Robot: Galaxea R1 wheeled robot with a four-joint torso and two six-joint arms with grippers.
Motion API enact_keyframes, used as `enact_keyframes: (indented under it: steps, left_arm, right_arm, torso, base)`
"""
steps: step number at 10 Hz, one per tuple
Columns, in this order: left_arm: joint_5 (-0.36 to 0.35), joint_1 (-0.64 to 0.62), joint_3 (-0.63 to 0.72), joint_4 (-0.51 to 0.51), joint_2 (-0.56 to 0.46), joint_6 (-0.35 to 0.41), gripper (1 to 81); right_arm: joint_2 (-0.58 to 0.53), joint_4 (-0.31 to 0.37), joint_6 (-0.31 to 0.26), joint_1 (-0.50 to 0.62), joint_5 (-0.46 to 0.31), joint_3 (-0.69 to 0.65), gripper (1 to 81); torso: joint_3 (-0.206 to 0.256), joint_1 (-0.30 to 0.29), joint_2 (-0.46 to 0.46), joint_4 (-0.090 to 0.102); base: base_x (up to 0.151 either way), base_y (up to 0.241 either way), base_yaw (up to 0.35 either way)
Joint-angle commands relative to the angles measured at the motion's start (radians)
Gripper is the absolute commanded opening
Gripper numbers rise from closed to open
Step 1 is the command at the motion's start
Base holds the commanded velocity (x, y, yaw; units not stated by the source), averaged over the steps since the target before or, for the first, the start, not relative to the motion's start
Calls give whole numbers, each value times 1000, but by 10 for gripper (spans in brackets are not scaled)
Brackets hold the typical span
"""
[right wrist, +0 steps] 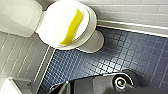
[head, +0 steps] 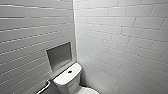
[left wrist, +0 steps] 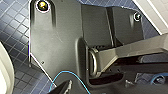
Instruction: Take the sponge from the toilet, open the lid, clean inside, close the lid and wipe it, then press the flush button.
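Observation:
The white toilet (head: 67, 79) stands in the corner of the tiled walls, low in the head view. The dark round flush button (head: 69, 72) sits in the middle of its tank top. In the right wrist view the toilet (right wrist: 96, 42) shows from above with its oval lid (right wrist: 51, 13) down. The yellow sponge (right wrist: 72, 26) lies on that lid, with nothing touching it. The tank (right wrist: 20, 15) is beside it. Both grippers are open and hold nothing. My left wrist hangs over the blue floor, with a white curved edge (left wrist: 5, 70) off to one side.
White brick-tiled walls meet behind the toilet, with a recessed niche (head: 59, 55) above the tank. A metal grab bar (head: 44, 87) runs along the left wall. The floor (right wrist: 130, 55) is small dark-blue tiles. A thin blue cable (left wrist: 67, 73) loops past the left wrist plate.

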Motion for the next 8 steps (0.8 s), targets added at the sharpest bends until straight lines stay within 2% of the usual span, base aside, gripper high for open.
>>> enact_keyframes:
  steps: [1, 2, 5, 8]
  left_arm:
    - [64, -23, -62, -9, 33, -2, 811]
    - [64, -21, -71, -8, 42, -2, 811]
    - [64, -22, -71, -6, 51, -1, 811]
    - [57, 10, -71, -11, 44, -2, 811]
  right_arm:
    - [-54, 7, 27, 123, -40, -6, 811]
    - [-51, 6, 42, 137, -40, -22, 811]
    - [-36, 4, 73, 174, -40, -54, 811]
    - [-23, 4, 99, 212, -41, -52, 811]
  torso:
    - [-34, 62, -95, 0]
    - [-87, 86, -134, 0]
    - [-154, 140, -220, 0]
    - [-259, 212, -333, 0]
  base:
    - [0, 0, 0]
    - [0, 0, 0]
    - [0, 0, 0]
    - [0, 0, 0]
